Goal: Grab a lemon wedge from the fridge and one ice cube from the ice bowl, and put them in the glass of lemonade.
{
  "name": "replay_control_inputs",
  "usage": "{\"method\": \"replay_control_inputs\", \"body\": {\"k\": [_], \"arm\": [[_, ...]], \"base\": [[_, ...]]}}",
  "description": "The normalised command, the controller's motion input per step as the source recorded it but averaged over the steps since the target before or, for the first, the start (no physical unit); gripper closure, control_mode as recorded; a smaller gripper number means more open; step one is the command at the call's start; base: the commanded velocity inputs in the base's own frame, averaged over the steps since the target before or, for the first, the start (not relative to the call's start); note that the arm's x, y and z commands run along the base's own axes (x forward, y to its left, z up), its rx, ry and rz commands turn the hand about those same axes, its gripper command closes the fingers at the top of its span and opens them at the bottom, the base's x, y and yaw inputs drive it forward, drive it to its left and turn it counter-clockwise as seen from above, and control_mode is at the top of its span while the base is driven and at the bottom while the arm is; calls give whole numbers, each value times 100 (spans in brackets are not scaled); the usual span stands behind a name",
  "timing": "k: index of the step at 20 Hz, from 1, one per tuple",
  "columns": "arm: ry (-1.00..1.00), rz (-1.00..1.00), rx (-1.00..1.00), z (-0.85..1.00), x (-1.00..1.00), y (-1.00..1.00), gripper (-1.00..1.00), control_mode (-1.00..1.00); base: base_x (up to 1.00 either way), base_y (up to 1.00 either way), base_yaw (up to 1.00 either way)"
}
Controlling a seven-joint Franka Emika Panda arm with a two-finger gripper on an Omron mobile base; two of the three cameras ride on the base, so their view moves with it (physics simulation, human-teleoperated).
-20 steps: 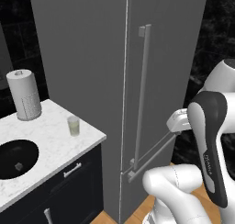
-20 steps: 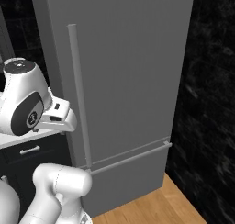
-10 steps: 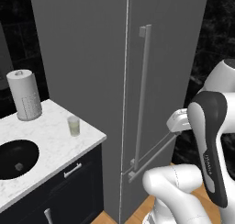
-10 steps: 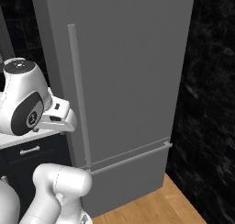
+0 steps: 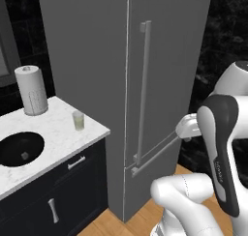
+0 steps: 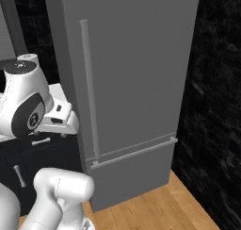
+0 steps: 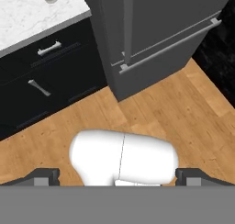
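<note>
Starting left of the fridge (image 5: 160, 61): the black sink (image 5: 19, 148) sits in the marble counter (image 5: 58, 133) with a small pale drain in it, and the glass (image 5: 78, 120) stands nearer the fridge, close to the counter's corner. The paper-towel roll (image 5: 31, 90) is behind them. The fridge is shut, so the lemon wedge is presumably behind that door. The long upright handle (image 5: 143, 92) runs down the door, and a horizontal bar (image 6: 136, 151) crosses below it.

To the right of the handle, low, the gripper (image 7: 117, 175) points down at the wooden floor (image 7: 183, 108), its two dark tips set wide apart with nothing between them.

My worry is the reach: the hand faces the floor, not the handle, so it must turn a good way, and it could knock the bar or slide off it. A hard door swing could also meet the arm's own elbow. Later, that glass near the corner looks easy to nudge
</note>
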Motion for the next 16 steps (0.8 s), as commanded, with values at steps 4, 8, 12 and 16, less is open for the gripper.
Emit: {"method": "replay_control_inputs", "body": {"k": [4,8,12,16], "arm": [[-4,3,0,0,0,0,-100,-100],[-17,1,0,10,43,0,-100,-100],[-25,0,5,27,42,0,-100,-100],[-42,0,24,44,26,0,-100,-100]], "base": [[-33,0,9],[0,0,0],[0,0,0],[0,0,0]]}}
